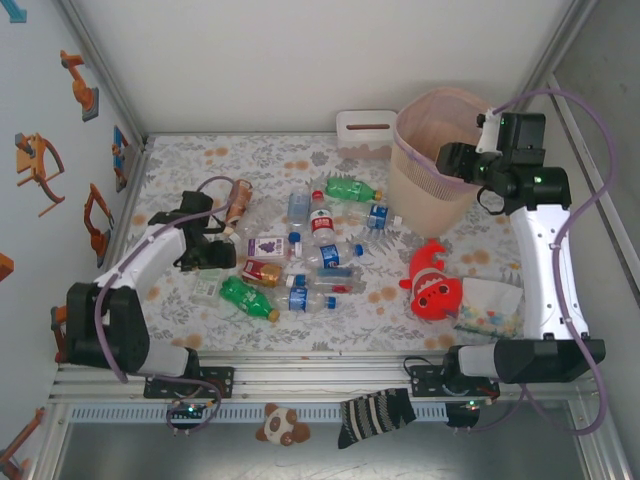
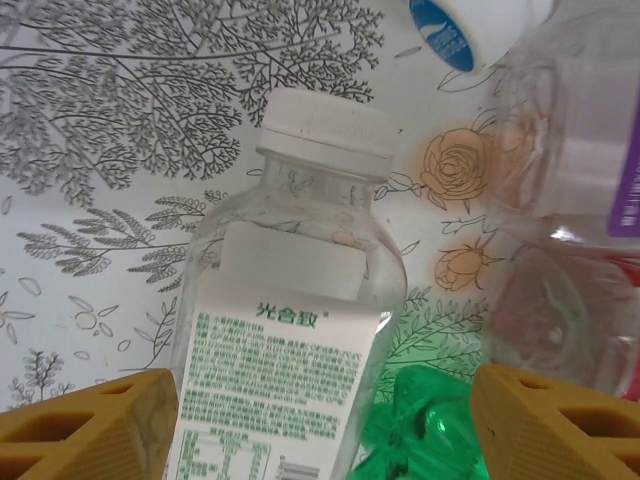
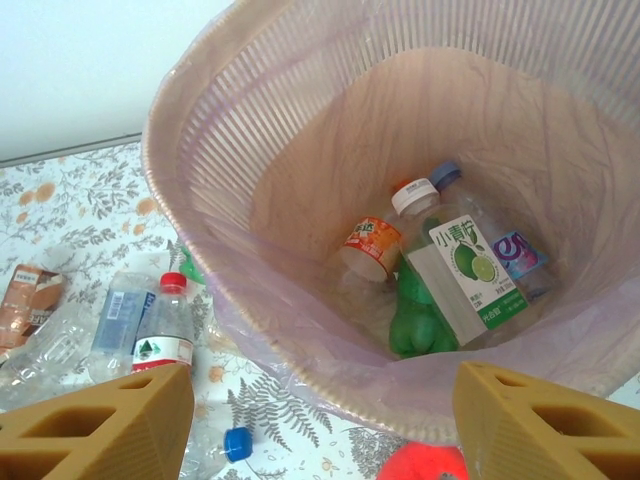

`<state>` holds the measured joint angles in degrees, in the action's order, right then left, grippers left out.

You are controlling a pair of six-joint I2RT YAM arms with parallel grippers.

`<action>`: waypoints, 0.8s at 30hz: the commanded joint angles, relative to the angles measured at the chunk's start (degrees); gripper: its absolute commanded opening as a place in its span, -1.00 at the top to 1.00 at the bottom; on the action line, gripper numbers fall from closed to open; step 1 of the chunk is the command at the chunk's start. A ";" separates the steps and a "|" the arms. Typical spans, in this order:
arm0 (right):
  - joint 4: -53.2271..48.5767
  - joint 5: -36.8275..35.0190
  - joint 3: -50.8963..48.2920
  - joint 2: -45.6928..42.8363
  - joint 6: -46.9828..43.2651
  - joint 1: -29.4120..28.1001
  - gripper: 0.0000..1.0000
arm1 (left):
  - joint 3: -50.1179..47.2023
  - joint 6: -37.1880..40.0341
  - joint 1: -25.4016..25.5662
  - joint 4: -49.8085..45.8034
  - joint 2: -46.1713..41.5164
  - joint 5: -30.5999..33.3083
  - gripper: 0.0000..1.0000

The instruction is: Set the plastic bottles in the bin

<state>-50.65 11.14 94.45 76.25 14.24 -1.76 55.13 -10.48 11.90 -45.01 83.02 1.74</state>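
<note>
Several plastic bottles [image 1: 322,250] lie scattered on the floral cloth in the middle of the table. My left gripper [image 1: 205,258] hangs low over the left of the pile, open. Its yellow fingers [image 2: 90,430] straddle a clear white-capped bottle [image 2: 290,330] with a white label printed in green, and a green bottle [image 2: 420,425] lies beside it. The bin [image 1: 420,195] stands at the back right. My right gripper [image 1: 452,160] is above the bin's rim [image 3: 300,130], open and empty. Inside lie an orange-labelled bottle [image 3: 372,245], a lime-labelled one [image 3: 465,270] and a green one [image 3: 415,325].
A red clownfish plush [image 1: 435,285] and a patterned pouch [image 1: 490,308] lie right of the pile, in front of the bin. A white slotted box [image 1: 366,128] stands left of the bin against the back wall. A sock [image 1: 375,415] and a small plush [image 1: 282,425] sit below the front rail.
</note>
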 commanded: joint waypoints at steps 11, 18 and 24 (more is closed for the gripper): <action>0.47 -0.07 -1.39 -3.91 1.77 -0.44 -0.37 | 5.44 6.28 -1.42 -4.37 9.42 1.54 -0.56; 0.20 -0.11 -1.22 -4.35 1.76 -0.44 -0.37 | 8.22 9.62 -1.88 -5.60 14.26 -0.56 -0.54; 0.38 -0.59 -2.17 -5.31 2.12 -0.44 -0.37 | 9.28 11.12 -2.14 -6.40 16.97 -1.38 -0.49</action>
<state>-50.28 10.98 92.92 72.71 15.29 -1.76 63.00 -1.63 10.24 -48.69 99.33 1.61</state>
